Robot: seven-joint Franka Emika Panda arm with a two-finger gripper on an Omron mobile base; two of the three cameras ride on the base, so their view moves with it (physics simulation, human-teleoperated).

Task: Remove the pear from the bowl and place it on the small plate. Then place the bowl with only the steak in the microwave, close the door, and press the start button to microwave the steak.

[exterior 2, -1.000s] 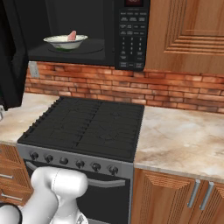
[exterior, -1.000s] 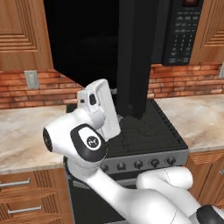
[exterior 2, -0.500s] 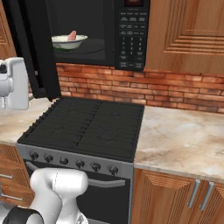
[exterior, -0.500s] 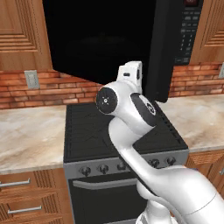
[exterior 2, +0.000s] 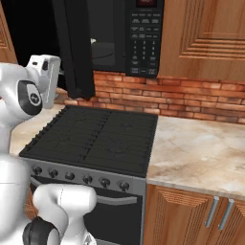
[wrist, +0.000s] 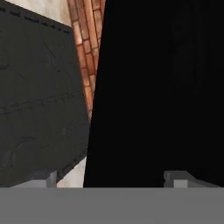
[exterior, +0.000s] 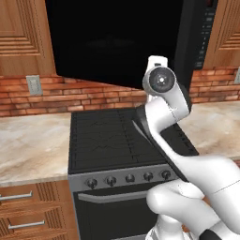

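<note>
I see the door (exterior 2: pixel 75 48) in the upper left of the right base view, swung partly shut. My gripper (wrist: pixel 111 178) has its fingers apart, empty, facing the panel. The door looks rigid and smooth; I would push flat near its free edge.

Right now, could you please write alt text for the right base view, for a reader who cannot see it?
The black microwave door stands partly swung out above the black gas stove, with the white robot arm just to its left. The microwave keypad panel sits right of the door, over a brick backsplash, a marble counter and wooden cabinets.
</note>
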